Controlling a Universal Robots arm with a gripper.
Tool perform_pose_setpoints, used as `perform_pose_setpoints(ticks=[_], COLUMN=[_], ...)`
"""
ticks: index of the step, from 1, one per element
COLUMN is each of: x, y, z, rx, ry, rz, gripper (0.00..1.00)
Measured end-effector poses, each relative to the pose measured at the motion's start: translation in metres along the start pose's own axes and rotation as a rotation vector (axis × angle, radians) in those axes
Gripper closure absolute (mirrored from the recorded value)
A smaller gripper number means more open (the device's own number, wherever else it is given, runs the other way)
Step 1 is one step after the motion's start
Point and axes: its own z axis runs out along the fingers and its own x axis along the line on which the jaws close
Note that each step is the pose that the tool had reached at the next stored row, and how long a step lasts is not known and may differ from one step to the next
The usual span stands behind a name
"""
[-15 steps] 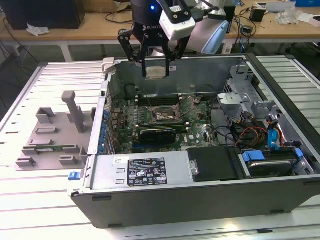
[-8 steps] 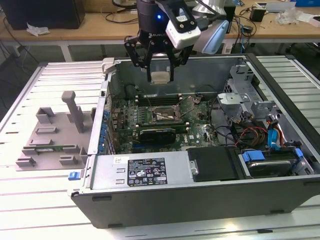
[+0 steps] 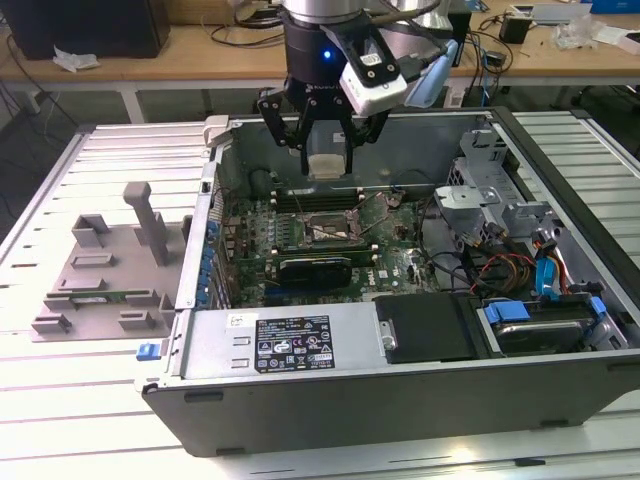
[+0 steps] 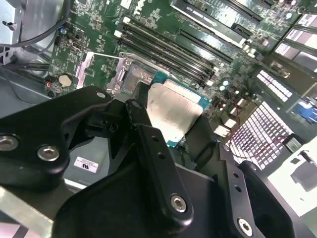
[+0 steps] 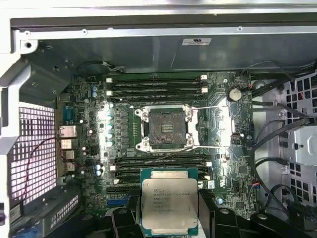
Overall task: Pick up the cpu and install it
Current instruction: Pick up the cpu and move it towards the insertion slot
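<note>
The gripper holds the cpu tight, up near the open socket. If the cpu goes in crooked, the socket could break.

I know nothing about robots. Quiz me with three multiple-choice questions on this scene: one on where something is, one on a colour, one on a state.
1. Where is the cpu?
A. on the floor
B. in the gripper, above the motherboard
C. already seated in place

2. What colour is the motherboard?
A. green
B. red
C. white

3. How is the cpu socket?
A. under a fan
B. filled with a chip
C. open and empty

Answers: B, the gripper clamps the chip's edges over the board; A, the board shows green in both wrist views; C, the socket's metal frame is swung aside and no chip sits in it.
</note>
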Motion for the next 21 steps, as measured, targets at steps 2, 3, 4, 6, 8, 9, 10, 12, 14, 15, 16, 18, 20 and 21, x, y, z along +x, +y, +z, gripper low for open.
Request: perform_pose_setpoints(ticks=[2, 3, 4, 6, 8, 9, 10, 12, 14, 15, 16, 18, 20, 21], x=[-0.0020, -0.0029, -0.0032, -0.0037, -0.0039, -0.0040, -0.0040, -0.0040, -0.0041, -0.0045, -0.0056, -0.0089, -0.0111, -0.0116], y=[0.0021, 0.0047, 0.0061, 0.0088, 0.0117, 0.0126, 0.0143, 0.0184, 0.0223, 0.0244, 0.0258, 0.0274, 0.0282, 0.0286], z=[0.0057, 0.0103, 0.0127, 0.0182, 0.0232, 0.0247, 0.0271, 0.0320, 0.0385, 0.0424, 0.0460, 0.0527, 0.0576, 0.0623], rx=[0.0003, 0.0002, 0.0003, 0.0001, 0.0003, 0.0003, 0.0001, 0.0001, 0.0000, 0.0000, 0.0001, 0.0020, 0.0030, 0.0036], ry=[0.0015, 0.0021, 0.0023, 0.0024, 0.0024, 0.0025, 0.0024, 0.0026, 0.0028, 0.0030, 0.0030, 0.0034, 0.0035, 0.0036], rz=[0.000, 0.000, 0.000, 0.000, 0.000, 0.000, 0.000, -0.003, -0.008, -0.013, -0.017, -0.025, -0.029, -0.032], gripper=[0.45, 0.45, 0.45, 0.45, 0.45, 0.45, 0.45, 0.45, 0.45, 0.45, 0.45, 0.45, 0.45, 0.45])
